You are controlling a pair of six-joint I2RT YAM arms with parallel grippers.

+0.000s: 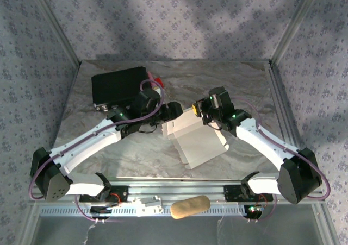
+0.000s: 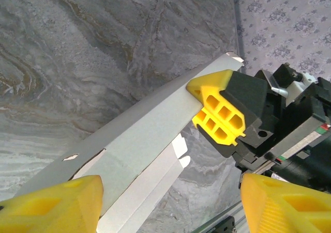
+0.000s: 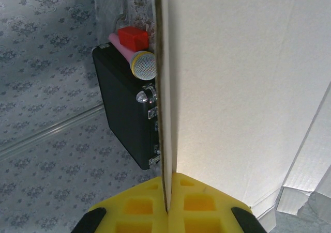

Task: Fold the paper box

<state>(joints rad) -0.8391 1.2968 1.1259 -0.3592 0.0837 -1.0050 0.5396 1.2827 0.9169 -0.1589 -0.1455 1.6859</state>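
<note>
To the right of the black case (image 1: pixel 118 86), and a little nearer to the arm bases than it, you find the paper box (image 1: pixel 198 142) on the marble tabletop (image 1: pixel 244 82). It is white thin cardboard, only partly folded: the wide panel away from the case lies flat, and the part nearer to the case is raised up from the tabletop. Your right claw (image 1: pixel 200 110) is closed on the edge of this raised part; in the right wrist view its two yellow fingers (image 3: pixel 134 207) press together with the cardboard edge between them. Your left claw (image 1: pixel 175 112) stands between the case and the box, just beside the right claw, and its jaws are wide apart. In the left wrist view one yellow finger lies in front of the raised panel, touching or not I cannot tell, and the other is well away from it, so it grips nothing. At the right edge of the case, toward the back, you see a pink microphone (image 3: pixel 135 57) with a silver head and a red block (image 3: pixel 133 36).
</note>
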